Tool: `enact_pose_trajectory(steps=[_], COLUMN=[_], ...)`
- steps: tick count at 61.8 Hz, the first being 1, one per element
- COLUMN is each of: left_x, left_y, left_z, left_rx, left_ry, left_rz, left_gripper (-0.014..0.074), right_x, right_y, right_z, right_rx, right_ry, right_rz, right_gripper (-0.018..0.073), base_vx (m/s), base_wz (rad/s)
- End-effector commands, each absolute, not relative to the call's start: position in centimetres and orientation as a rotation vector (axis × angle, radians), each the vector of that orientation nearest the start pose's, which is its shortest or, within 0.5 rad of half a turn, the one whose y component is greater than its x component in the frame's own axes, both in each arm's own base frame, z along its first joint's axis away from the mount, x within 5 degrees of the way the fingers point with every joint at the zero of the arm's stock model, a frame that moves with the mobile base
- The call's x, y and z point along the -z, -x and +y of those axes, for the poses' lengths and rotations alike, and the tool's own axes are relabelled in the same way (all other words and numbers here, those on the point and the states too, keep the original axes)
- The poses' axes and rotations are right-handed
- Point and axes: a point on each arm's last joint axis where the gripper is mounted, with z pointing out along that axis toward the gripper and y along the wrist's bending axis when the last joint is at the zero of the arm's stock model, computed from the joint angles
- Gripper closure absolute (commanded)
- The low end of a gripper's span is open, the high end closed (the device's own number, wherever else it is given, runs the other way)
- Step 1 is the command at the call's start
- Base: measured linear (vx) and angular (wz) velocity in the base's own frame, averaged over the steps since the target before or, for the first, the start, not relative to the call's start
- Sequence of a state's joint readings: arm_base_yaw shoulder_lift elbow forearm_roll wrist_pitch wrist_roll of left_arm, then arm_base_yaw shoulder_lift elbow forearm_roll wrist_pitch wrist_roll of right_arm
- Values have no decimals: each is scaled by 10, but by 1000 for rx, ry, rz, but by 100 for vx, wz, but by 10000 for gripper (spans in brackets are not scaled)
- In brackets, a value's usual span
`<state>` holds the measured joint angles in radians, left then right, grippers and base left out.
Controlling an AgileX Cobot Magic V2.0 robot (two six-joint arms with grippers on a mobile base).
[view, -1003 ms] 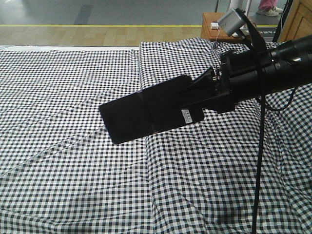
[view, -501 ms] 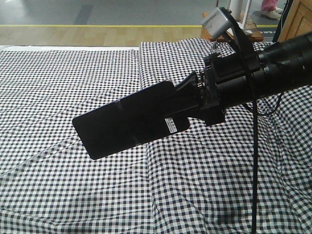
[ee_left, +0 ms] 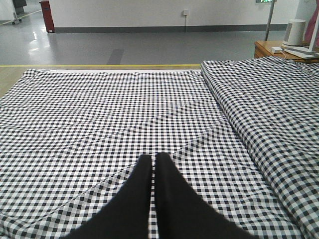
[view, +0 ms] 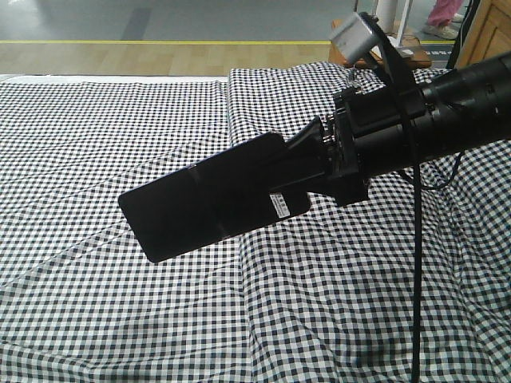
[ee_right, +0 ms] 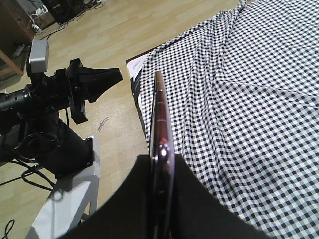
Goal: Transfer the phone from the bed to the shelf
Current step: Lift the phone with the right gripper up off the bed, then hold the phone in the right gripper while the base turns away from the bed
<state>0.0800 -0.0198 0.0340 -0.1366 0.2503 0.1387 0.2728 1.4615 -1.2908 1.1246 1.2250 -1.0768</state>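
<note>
A slim, glossy black rectangular phone (view: 204, 203) with a small white barcode sticker is being held in the air above the wide bed (view: 104, 120) covered in black-and-white checked cloth, clear of the fabric. It is being clamped at one short end only by the black right tool (ee_right: 162, 159), whose fingers are being pressed against its two flat faces. Most of the phone's length is being left unsupported beyond the grip. On such smooth faces, a pivot or slide out of the grip is being judged likely if the arm is swung or jolted. The protruding free end is also being exposed to a knock against a board of the shelf, which is not being made out with certainty in any view. The black left tool (ee_left: 151, 162) is being held closed on nothing, so no second support is being offered.
</note>
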Motion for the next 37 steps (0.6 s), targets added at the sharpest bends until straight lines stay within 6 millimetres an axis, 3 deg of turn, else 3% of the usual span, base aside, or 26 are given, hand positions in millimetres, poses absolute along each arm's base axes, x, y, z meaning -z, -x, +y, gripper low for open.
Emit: enact_pose_trajectory(steps=[1,37], left_x=[-186,-186], left_y=[-56,-56], left_z=[2,2], left_rx=[-29,-29], left_ry=[51,51], left_rz=[1674,1674], left_gripper=[596,596], right_x=[-394,-394], right_y=[-240,-240], right_z=[152,152], right_rx=[-1256,-1256], right_ry=[1162,1162], right_rz=[1808,1808], right_gripper=[564,564], base_vx=[0,0], base_wz=[0,0])
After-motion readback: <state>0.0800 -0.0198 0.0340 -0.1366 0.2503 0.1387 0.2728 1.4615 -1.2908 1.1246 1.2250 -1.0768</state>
